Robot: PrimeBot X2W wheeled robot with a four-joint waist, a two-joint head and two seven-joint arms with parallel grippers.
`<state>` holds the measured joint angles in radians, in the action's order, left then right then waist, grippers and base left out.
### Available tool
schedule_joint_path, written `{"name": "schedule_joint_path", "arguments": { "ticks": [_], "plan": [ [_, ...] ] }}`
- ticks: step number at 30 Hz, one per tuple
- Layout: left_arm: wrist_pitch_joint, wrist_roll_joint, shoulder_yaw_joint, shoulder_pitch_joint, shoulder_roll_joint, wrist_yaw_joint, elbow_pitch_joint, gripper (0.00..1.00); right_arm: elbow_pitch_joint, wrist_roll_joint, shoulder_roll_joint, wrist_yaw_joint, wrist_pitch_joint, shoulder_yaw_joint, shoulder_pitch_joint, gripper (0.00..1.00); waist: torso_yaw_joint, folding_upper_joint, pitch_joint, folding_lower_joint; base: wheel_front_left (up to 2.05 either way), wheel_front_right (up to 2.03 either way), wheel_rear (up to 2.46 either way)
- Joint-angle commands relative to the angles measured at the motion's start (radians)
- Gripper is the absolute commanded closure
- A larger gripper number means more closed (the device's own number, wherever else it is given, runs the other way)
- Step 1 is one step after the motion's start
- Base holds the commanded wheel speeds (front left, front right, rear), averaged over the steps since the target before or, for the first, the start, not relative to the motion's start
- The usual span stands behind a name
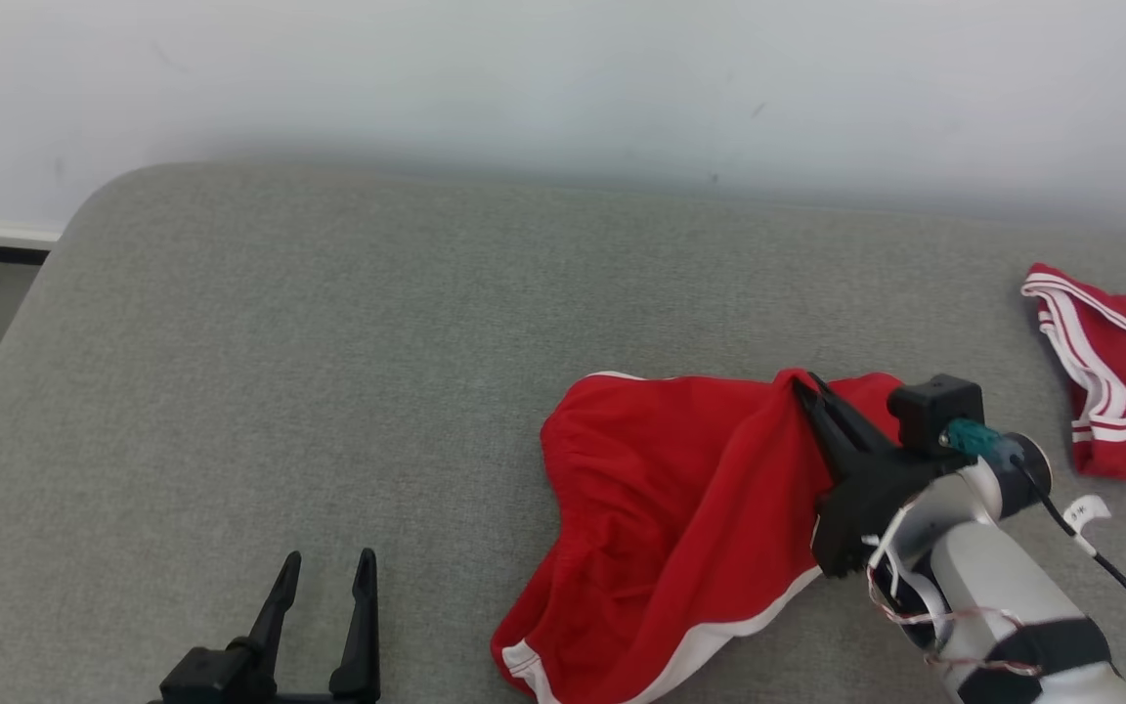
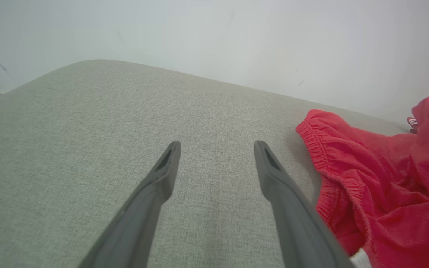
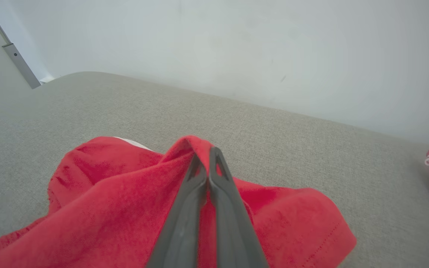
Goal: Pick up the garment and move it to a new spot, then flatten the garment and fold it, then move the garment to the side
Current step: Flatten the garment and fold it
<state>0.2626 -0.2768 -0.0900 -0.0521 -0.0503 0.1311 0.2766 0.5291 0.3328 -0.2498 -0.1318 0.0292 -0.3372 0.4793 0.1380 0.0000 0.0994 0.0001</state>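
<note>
Firmly clenched, the right claw point(image 1: 805, 386) pinches a raised fold of the red shorts point(image 1: 680, 489), which lie crumpled on the grey cushion point(image 1: 328, 342). The left claw point(image 1: 326, 559) hangs spread and empty beside them. Another red garment point(image 1: 1115, 391) lies far right.

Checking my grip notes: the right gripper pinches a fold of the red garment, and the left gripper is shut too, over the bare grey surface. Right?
Not quite: the left gripper is open, its jaws standing wide apart over the bare grey surface, as the left wrist view shows. The right gripper does pinch a fold of the red garment.
</note>
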Motion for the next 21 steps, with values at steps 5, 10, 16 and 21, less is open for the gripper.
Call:
{"name": "schedule_joint_path", "arguments": {
  "ticks": [5, 10, 16, 21],
  "plan": [
    [0.003, -0.014, -0.029, -0.032, 0.000, -0.001, 0.013, 0.00, 0.266, 0.000, 0.037, 0.002, 0.073, -0.021, 0.145, 1.00, 0.050, 0.0000, 0.023, -0.0001, 0.00, 0.00, 0.00],
    [0.003, -0.017, -0.037, -0.026, 0.000, -0.001, 0.021, 0.00, 0.434, 0.000, 0.070, 0.002, 0.160, -0.045, 0.217, 0.56, 0.057, 0.0000, 0.019, -0.0001, 0.00, 0.00, 0.00],
    [0.003, -0.009, -0.028, -0.002, -0.001, -0.001, 0.031, 0.00, 0.466, 0.047, 0.077, 0.002, 0.231, -0.054, 0.213, 0.00, 0.028, 0.0000, -0.022, -0.0001, 0.00, 0.00, 0.00],
    [0.003, -0.003, -0.022, 0.021, 0.000, -0.001, 0.027, 0.00, 0.324, 0.073, 0.029, 0.002, 0.235, -0.025, 0.122, 0.00, -0.006, 0.0000, -0.050, -0.0001, 0.00, 0.00, 0.00]
  ]
}}
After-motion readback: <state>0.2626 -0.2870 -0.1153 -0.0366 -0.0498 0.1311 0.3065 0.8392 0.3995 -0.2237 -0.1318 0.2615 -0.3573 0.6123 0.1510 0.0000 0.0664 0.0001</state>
